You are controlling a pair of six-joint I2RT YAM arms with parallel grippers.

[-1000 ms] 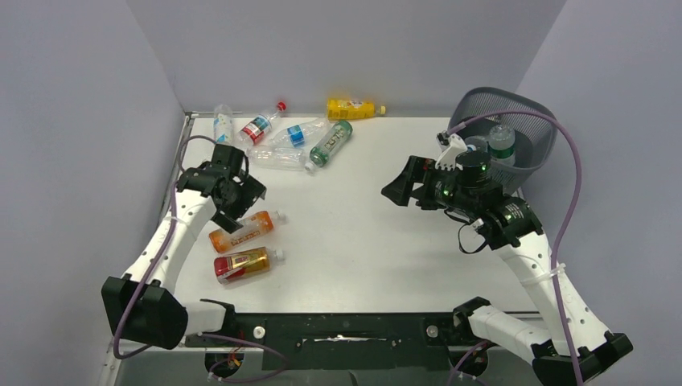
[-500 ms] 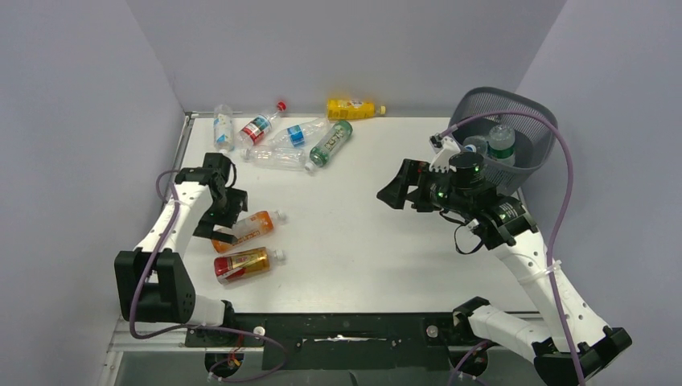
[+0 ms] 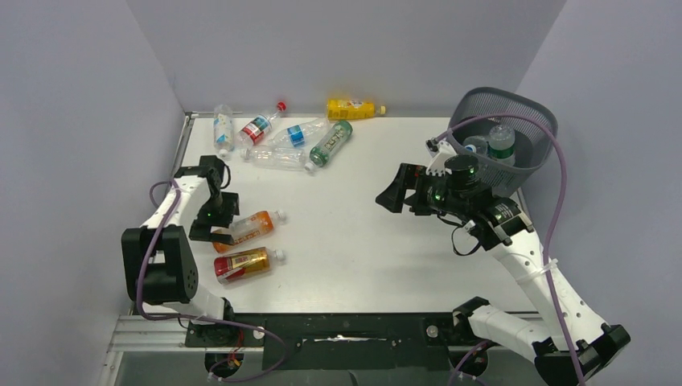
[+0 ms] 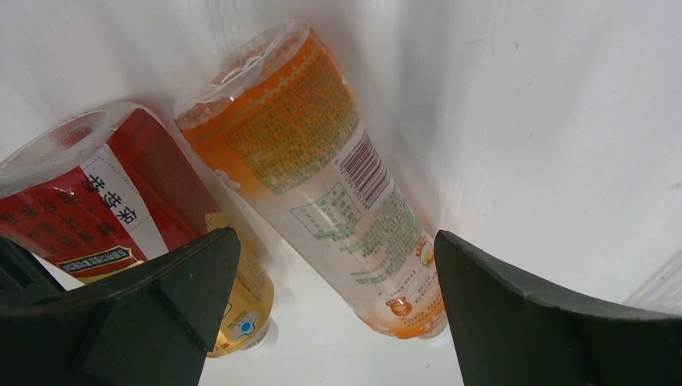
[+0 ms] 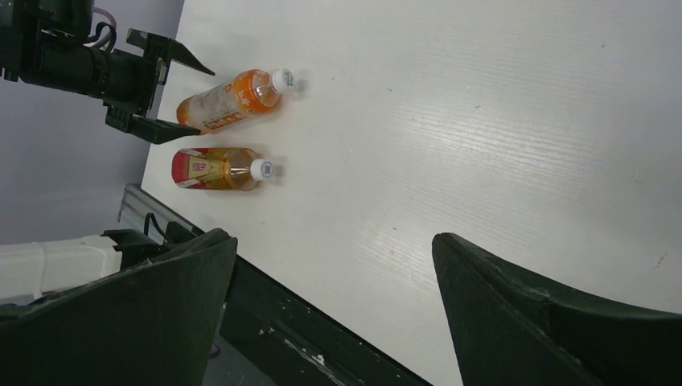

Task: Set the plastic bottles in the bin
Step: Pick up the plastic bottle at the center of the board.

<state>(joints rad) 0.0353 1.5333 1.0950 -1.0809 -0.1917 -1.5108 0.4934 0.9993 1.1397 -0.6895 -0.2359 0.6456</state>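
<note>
Left claw (image 4: 334,236) is spread and straddles the orange bottle (image 4: 322,177), which lies flat between its fingers, clear of both. The red bottle (image 4: 104,193) lies just outside one finger. The orange bottle is probably light, thin-walled and slick, and may roll or dent, so pinch across the mid-label. Right claw (image 5: 334,241) is spread and empty, with the bin (image 3: 531,108) behind it.

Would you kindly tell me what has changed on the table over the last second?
The left gripper came down and nearer, open jaws now either side of the orange bottle, not gripping it. The right gripper drifted slightly left, away from the bin, open and empty. The other bottles and bin stayed put.
</note>
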